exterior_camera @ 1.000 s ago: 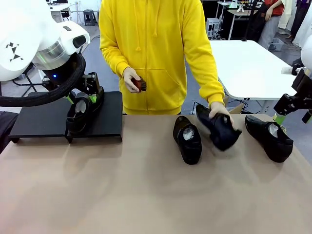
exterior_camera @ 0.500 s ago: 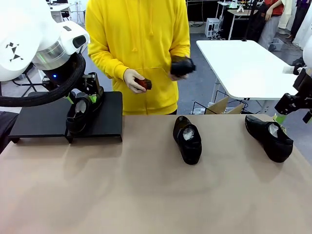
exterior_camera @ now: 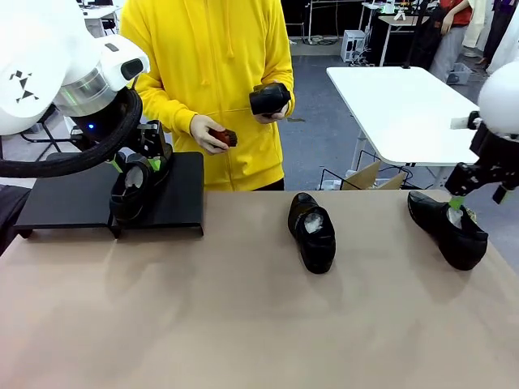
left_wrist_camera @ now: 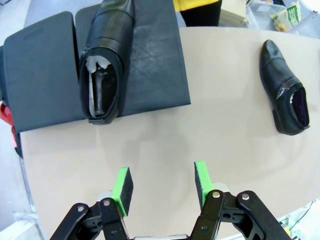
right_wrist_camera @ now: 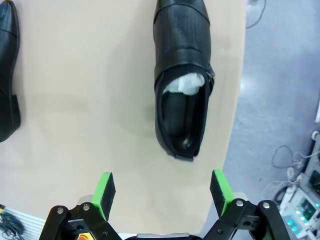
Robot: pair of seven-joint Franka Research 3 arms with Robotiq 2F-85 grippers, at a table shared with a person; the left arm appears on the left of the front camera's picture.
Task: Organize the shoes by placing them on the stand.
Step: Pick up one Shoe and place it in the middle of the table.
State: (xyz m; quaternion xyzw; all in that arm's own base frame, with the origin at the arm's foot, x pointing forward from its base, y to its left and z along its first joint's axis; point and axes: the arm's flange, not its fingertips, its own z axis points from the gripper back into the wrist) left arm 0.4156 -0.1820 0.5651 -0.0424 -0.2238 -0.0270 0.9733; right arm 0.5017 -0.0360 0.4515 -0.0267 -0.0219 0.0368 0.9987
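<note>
Front view: L gripper (exterior_camera: 138, 164) hangs high over the table, short of the shoe on the stand (exterior_camera: 130, 190). Pads are well clear of the shoe's opening. R gripper (exterior_camera: 462, 198) sits just above the heel end of the R-side shoe (exterior_camera: 448, 229), one green pad near the paper stuffing. The middle shoe (exterior_camera: 313, 233) lies alone on the table (exterior_camera: 243, 324), well apart from both grippers. The person at the far side holds the fourth shoe (exterior_camera: 269, 99) up in one hand and a small brush (exterior_camera: 221, 136) in the other.

L wrist view: L gripper (left_wrist_camera: 162, 172) has jaws parted w/ nothing between them, just bare table (left_wrist_camera: 175, 150) below. The shoe on the stand (left_wrist_camera: 106, 55) lies ahead and to the left, toe pointing away, heel at the stand's (left_wrist_camera: 45, 80) near edge, beside the seam between the two panels. The middle shoe (left_wrist_camera: 285, 90) is off to the pic's right.

R wrist view: R gripper (right_wrist_camera: 161, 180) is spread wide and grips nothing. The R-side shoe (right_wrist_camera: 182, 75) lies ahead in line w/ the gap, heel end nearest, not between the pads. The middle shoe (right_wrist_camera: 7, 75) shows at the pic's left edge.
</note>
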